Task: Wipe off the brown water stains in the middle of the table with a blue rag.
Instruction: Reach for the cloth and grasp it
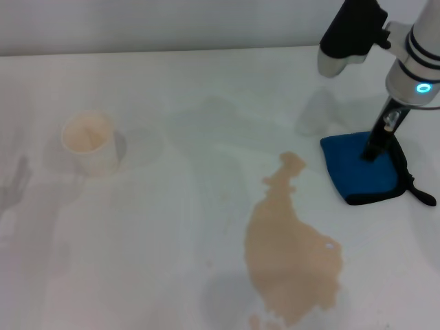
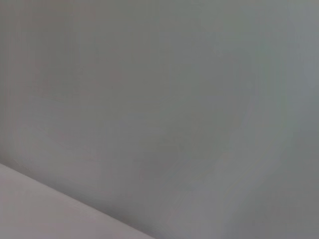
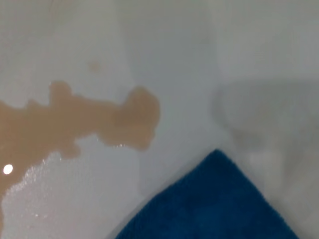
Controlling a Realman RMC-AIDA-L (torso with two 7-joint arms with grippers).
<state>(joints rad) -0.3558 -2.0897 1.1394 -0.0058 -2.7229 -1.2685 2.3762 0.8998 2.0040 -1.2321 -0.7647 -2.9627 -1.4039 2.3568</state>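
Your right hand [image 1: 371, 152] is just above the blue rag [image 1: 361, 168], its dark fingers coming down to the cloth near the rag's right half. From the head view you cannot tell whether those fingers are apart or closed; the tips are still above the fabric and the right wrist view shows none of them. The left hand is not in view anywhere: its wrist camera shows only blank grey surface, so that arm looks parked off to the side.

The rag lies flat on the desk [image 1: 172, 227], to the right of the brown water stains [image 1: 289, 254] and just clear of them. A thin strip of white desk separates the rag's nearest corner from the puddle's narrow neck, and the right wrist view confirms that gap. The short black loop tail [image 1: 421, 194] trails off the rag's right corner, away from the spill. The puddle widens toward you into a large blob, bigger than the rag itself, and none of it looks wiped yet.

A cream paper cup [image 1: 89, 142] stands well apart on the left and plays no part in the wipe.

Judging by this layout, you are about to secure the rag so it can be dragged left across the neck. Expect several passes, since the blob exceeds the cloth.
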